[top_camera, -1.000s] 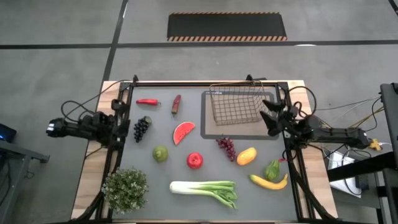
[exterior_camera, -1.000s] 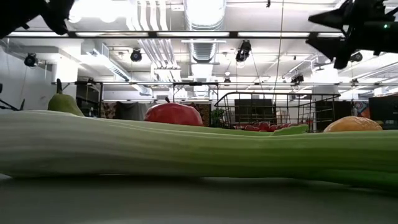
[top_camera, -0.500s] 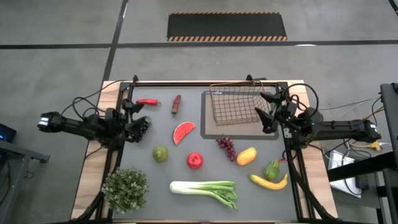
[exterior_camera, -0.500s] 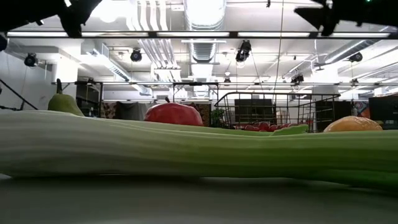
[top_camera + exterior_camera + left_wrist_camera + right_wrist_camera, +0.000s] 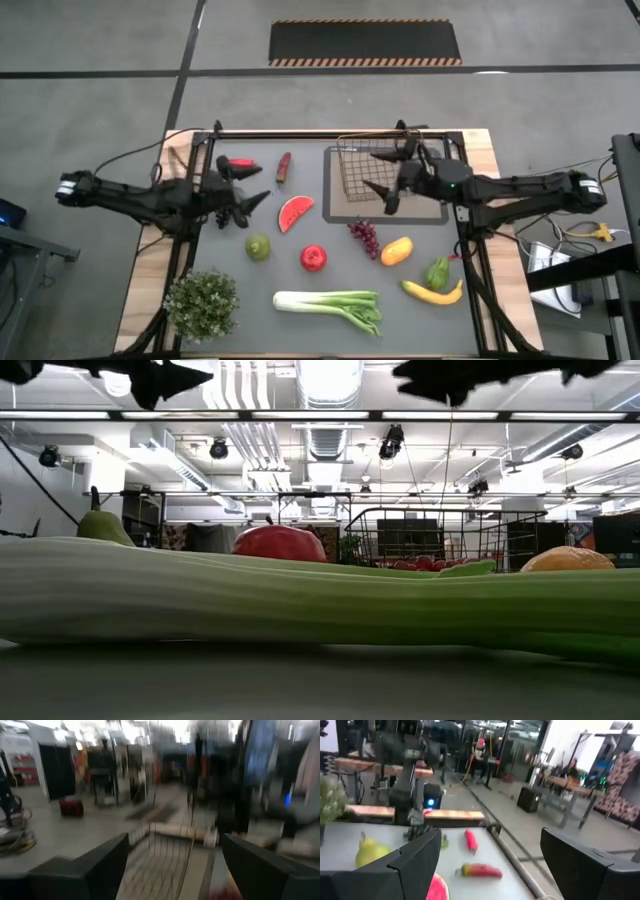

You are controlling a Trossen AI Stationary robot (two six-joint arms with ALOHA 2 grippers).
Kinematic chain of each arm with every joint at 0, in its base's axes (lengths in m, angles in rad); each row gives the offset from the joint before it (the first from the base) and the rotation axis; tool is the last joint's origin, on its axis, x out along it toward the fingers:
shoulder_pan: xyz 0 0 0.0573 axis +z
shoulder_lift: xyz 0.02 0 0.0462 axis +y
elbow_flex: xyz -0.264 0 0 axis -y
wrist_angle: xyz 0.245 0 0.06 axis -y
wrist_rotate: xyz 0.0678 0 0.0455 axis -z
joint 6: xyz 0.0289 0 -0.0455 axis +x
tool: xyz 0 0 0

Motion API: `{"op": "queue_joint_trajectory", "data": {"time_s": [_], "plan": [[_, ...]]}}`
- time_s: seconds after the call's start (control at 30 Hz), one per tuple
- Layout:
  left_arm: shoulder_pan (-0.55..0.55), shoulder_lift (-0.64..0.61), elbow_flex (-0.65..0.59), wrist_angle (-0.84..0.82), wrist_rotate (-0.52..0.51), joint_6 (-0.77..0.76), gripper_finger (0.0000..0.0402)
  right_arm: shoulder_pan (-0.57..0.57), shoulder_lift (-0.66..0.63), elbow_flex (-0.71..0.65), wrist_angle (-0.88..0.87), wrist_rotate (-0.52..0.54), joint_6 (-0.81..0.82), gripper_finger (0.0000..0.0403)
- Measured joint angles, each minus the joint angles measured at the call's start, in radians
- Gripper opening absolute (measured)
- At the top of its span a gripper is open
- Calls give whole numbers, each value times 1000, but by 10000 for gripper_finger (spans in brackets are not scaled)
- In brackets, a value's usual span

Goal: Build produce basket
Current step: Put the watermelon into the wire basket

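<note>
While nothing is lying in the basket (image 5: 378, 168) yet, both arms are reaching inward above the tabletop (image 5: 330, 270) with fingers spread wide and holding nothing. The left gripper (image 5: 247, 198) is hovering beside the grapes (image 5: 224, 211), with the watermelon slice (image 5: 295, 213) just beyond its fingertips toward the basket. The right gripper (image 5: 382, 172) is hanging over the basket's left half, so the left arm is judged nearer that fruit. The leek (image 5: 330, 307) is lying crosswise along the near edge.
</note>
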Motion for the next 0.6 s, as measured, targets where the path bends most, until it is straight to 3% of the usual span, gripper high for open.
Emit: {"op": "queue_joint_trajectory", "data": {"time_s": [0.07,0.37,0.6], "plan": [[0,16,27,-69,0,19,301,-2,57,71,-44,1,-17,324],[0,-2,26,-64,0,139,301,-36,361,425,-369,-77,-35,324],[0,-67,-38,-65,-1,161,301,-66,602,687,-644,-78,-35,324]]}}
